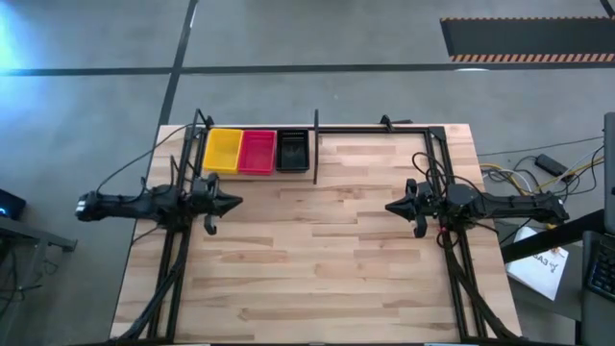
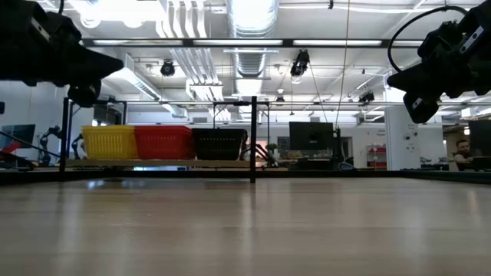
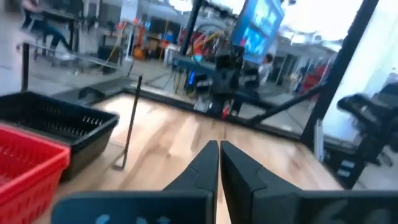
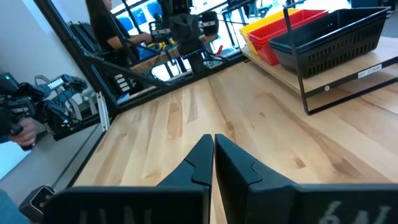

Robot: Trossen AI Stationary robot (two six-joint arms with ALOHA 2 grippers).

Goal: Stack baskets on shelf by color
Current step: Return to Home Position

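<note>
Over the left side of the counter (image 1: 327, 269), the left tool (image 1: 233, 203) hovers with its fingers pinched together on nothing. The right tool (image 1: 392, 205) faces it from the right side, likewise closed and empty. This looks like the homing step, and the next move calls only for settling both arms, not for a grasp. Just beyond the left tool, on the shelf (image 2: 153, 163) at the far edge, the yellow baskets (image 1: 223, 151), red baskets (image 1: 257, 152) and black baskets (image 1: 292, 151) sit touching side by side. How many are nested in each colour I cannot count.
</note>
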